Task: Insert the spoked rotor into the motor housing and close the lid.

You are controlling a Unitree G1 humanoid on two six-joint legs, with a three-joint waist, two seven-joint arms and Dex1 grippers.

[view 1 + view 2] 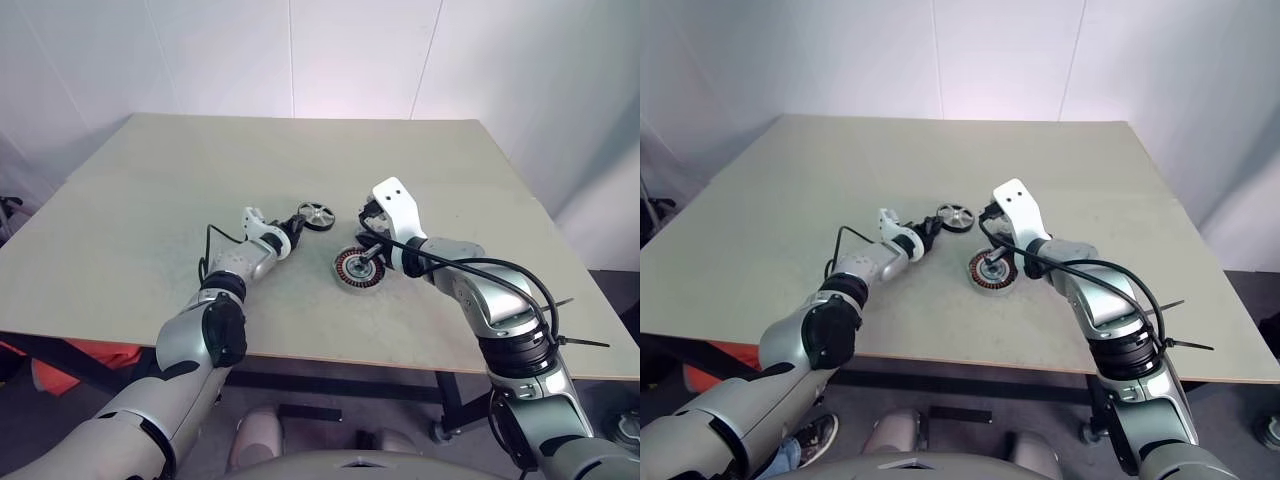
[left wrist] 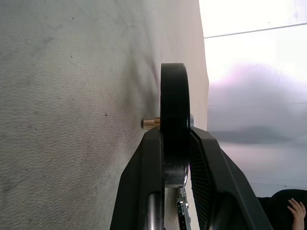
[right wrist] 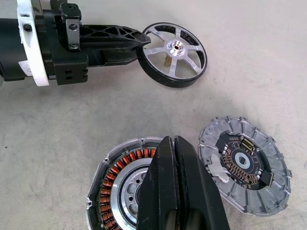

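Observation:
The spoked rotor point(image 3: 175, 55), black-rimmed with silver spokes, sits tilted on the table with my left gripper point(image 3: 141, 45) shut on the near part of its rim. The left wrist view shows that rim edge-on point(image 2: 175, 105) between the two black fingers point(image 2: 148, 163). The motor housing point(image 3: 120, 187), grey with coppery windings, lies flat to the right of the rotor. My right gripper point(image 3: 175, 141) hovers shut just over the housing's rim with nothing in it. The ribbed grey lid point(image 3: 244, 165) lies beside the housing, inner side with its dark circuit board facing up.
All parts sit near the middle of a large beige table point(image 1: 150, 180) with white walls behind it. Orange things point(image 1: 60, 360) lie under the table's left front edge. A person's hand point(image 2: 295, 211) shows in the left wrist view, low beyond the table.

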